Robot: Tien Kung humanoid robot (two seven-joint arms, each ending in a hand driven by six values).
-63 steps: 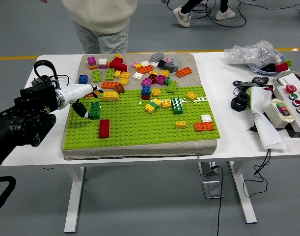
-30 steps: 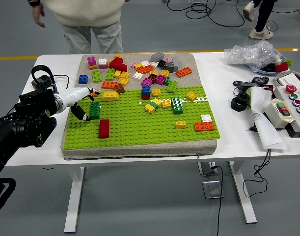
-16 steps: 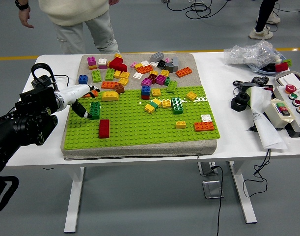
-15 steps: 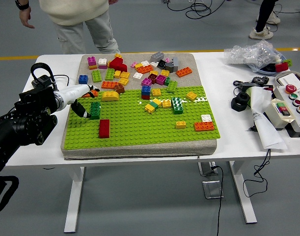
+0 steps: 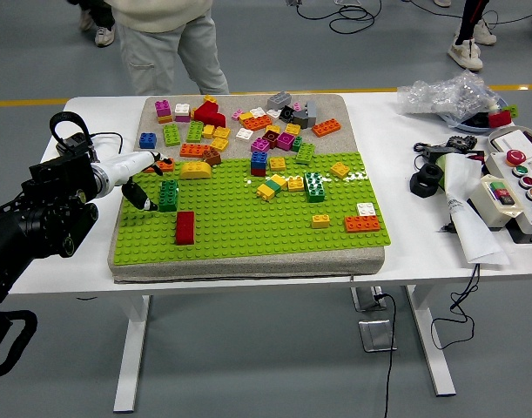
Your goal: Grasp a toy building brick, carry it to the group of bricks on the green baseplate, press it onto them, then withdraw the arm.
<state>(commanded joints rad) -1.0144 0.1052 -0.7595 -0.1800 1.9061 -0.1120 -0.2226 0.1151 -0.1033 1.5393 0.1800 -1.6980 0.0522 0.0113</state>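
Your left robot hand (image 5: 137, 175) sits at the left edge of the green baseplate (image 5: 248, 228), just beside the dark green brick (image 5: 168, 195), which stands on the studs. Whether the fingers touch or hold that brick, you cannot tell; they are too small to read. The group of bricks (image 5: 287, 181) lies well apart, mid-plate. A red brick (image 5: 185, 227) stands nearer you. The arm is cut off at the picture's left edge. A person (image 5: 170, 43) at the desk's (image 5: 405, 157) far side shows only partly.

White table (image 5: 248, 266) on white legs stands on grey floor (image 5: 274, 366). A yellow floor line (image 5: 22, 102) runs behind it. Black cables (image 5: 361, 17) lie beyond.
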